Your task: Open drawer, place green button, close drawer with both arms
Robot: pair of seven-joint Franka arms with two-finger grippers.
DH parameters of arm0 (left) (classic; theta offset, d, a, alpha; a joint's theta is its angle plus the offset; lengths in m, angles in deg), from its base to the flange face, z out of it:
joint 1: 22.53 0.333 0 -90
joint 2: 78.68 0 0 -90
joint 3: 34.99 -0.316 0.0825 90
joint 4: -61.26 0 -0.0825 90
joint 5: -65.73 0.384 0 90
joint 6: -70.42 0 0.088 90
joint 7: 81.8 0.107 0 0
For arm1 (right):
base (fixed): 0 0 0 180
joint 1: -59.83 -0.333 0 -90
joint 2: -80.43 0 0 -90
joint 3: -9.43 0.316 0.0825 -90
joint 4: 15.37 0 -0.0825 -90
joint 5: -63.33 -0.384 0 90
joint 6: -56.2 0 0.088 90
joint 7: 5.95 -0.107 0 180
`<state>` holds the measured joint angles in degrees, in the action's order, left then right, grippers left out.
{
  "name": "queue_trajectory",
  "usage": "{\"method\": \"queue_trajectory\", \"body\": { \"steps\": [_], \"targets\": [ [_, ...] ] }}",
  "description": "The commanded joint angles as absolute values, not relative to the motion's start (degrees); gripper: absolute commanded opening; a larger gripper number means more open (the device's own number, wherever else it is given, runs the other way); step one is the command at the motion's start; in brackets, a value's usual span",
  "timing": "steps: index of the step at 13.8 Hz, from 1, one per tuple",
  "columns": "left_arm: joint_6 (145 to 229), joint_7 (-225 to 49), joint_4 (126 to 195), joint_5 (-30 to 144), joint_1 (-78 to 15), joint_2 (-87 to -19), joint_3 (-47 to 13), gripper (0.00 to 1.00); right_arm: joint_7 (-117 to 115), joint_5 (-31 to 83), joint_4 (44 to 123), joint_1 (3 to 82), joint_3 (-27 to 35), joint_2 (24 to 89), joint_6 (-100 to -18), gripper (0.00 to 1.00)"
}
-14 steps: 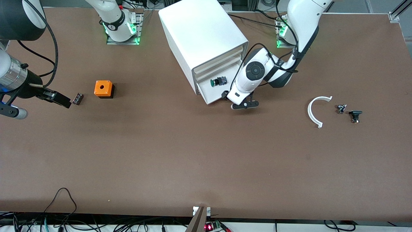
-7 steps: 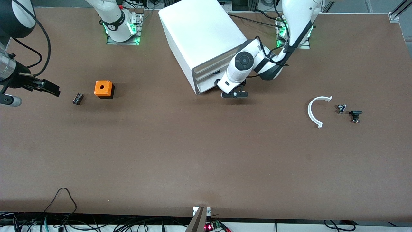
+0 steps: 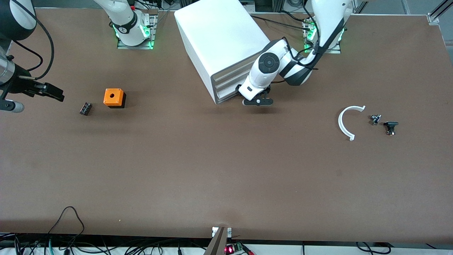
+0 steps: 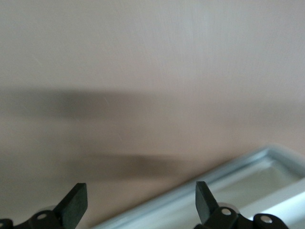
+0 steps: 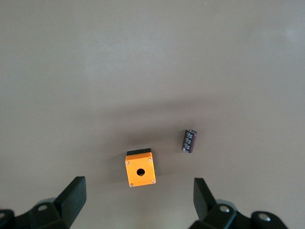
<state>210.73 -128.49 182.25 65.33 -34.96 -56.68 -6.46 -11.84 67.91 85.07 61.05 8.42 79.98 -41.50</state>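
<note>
My left gripper (image 3: 257,101), fingers spread and empty, presses flush against the drawer (image 3: 226,95) front, drawer lying cabinet-ward of it; right gripper (image 3: 53,92), also spread, waits over the right arm's table edge.

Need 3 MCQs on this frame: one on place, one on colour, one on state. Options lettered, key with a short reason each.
1. Where is the left gripper?
A. at the cabinet's lowest drawer front
B. over the orange cube
C. over the white curved piece

2. What colour is the cube with a hole?
A. green
B. orange
C. white

3. What state is the lowest drawer in?
A. pulled far out
B. pushed in, about flush
C. removed

Key: 1 A, the front view shows it at the cabinet front. 2 B, orange in the front and right wrist views. 3 B, its front lines up with the upper drawers.
</note>
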Motion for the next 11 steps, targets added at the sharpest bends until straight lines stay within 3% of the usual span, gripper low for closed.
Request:
{"method": "queue_trajectory", "body": {
  "steps": [1,5,7,11],
  "targets": [
    [211.65,-128.12,182.20,66.00,-22.40,-65.30,-5.90,1.00,-8.61,66.76,91.59,61.15,8.37,85.26,-45.13,1.00],
    [206.87,-118.85,181.67,65.91,-15.77,-75.04,-7.38,1.00,-7.17,66.85,90.37,61.06,8.63,85.18,-44.79,1.00],
    [198.52,-109.27,179.48,65.82,-15.50,-79.97,-12.29,1.00,-7.36,66.76,89.05,61.06,8.29,85.18,-44.17,1.00],
    [175.58,-93.26,166.75,65.73,-15.68,-82.97,-20.73,1.00,-8.24,66.67,88.51,61.06,8.20,86.49,-42.95,1.00]
  ]
}}
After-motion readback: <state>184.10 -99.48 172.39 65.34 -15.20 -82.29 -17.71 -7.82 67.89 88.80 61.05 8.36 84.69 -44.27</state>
